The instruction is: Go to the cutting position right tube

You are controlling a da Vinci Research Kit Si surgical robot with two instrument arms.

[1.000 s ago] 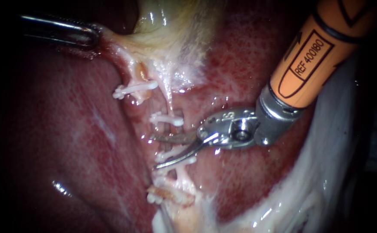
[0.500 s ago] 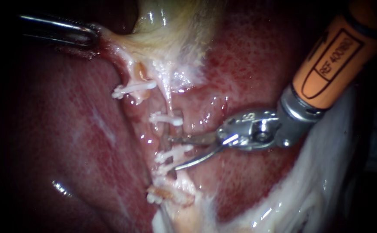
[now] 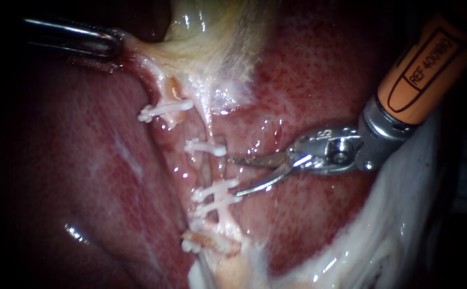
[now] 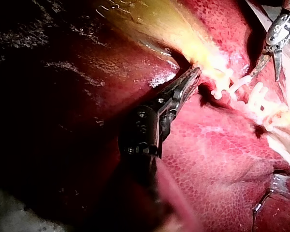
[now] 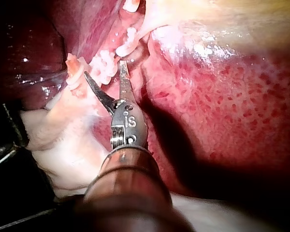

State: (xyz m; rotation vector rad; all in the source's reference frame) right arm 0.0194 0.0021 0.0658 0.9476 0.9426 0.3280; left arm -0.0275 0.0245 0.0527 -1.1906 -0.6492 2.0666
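The right instrument (image 3: 235,176) has slid back to the right. A second ago its two thin blades sat around the tube; now their tips are off it and just beside it. Nothing else has moved. Far to the left, the left instrument (image 3: 110,45) is pinching the pale edge of the gallbladder (image 3: 212,43) and holds it up and tight. Below it lies the dark red liver (image 3: 83,176). Next comes a white clip (image 3: 166,108) on a short stub. A little more to the right is the right tube (image 3: 218,168). It runs down from the gallbladder as a thin pale string. It has a top clip (image 3: 206,147) across it and two low clips (image 3: 215,190) close together further down. The bare bit between them is the place to cut. The right instrument's blades are spread apart, point at that bare bit and grip nothing. The tube looks soft, wet and slippery, and I think it tears easily. So the blades should go around the bare bit only, one on each side, and not bump the clips. Pushing hard may bend the tube away or knock a clip loose.
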